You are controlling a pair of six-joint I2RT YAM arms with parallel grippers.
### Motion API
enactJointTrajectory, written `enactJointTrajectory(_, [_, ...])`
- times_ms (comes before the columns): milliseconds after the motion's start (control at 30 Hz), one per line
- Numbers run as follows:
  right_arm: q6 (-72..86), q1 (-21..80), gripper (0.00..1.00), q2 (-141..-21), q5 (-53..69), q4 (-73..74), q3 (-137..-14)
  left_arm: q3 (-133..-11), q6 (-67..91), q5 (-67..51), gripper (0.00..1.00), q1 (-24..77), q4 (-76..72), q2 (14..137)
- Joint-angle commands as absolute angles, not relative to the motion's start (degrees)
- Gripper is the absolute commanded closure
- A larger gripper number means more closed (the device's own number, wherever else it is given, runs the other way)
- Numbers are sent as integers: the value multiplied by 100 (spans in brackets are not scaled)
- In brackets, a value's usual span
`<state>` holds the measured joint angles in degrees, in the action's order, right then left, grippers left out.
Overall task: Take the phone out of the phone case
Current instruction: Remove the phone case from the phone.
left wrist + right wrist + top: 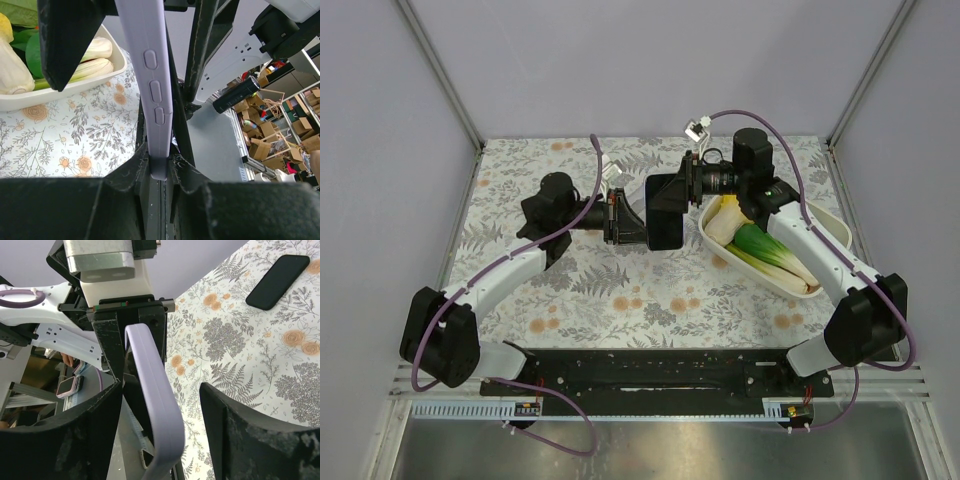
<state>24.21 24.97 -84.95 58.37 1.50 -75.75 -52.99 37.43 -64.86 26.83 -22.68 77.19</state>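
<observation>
Lilac and rubbery, the phone case (pixel 150 75) stands on edge in the left gripper (pixel 160 170), whose jaws are clamped on its lower end, side buttons facing the wrist camera. The right gripper (pixel 162 390) straddles the other end with its jaws apart; there is clear air on one side of the case, and on the other I cannot tell whether the finger touches it. The phone (pixel 276 281), a black slab, lies flat on the flowered tabletop (pixel 235 355), well apart from both grippers, so the extraction looks done. The step in hand looks like letting go cleanly. The right gripper should back straight off along its own axis, without twisting, so it does not drag the soft rim. The left should keep firm hold, then lower the case onto bare tabletop away from the phone and the white tray (pixel 115 65).
</observation>
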Motion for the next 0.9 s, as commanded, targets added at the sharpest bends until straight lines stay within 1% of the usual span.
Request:
enactJointTrajectory(0, [2312,2523,25,-8490,5968,281,-7866,-5353,3841,-6442,100,2637,-3120,7471])
enactJointTrajectory(133, [2303,2487,20,-8455,5994,334,-7928,-5300,3858,-6425,100,2610,-3155,7515])
enactJointTrajectory(167, [2311,2479,17,-8446,6003,351,-7954,-5291,3858,-6416,100,2602,-3164,7515])
enactJointTrajectory(267, [2311,2470,14,-8411,6029,378,-8007,-5256,3832,-6381,100,2584,-3147,7558])
enactJointTrajectory(500, [2215,2400,1,-8341,6012,474,-8051,-5194,3727,-6346,100,2540,-3076,7611])
enactJointTrajectory(700, [1469,2303,1,-8104,5556,1167,-8217,-5142,3744,-6337,100,2435,-3076,7620])
enactJointTrajectory(867, [222,2294,1,-7622,4555,2091,-8385,-5133,3876,-6267,100,2303,-3138,7585])
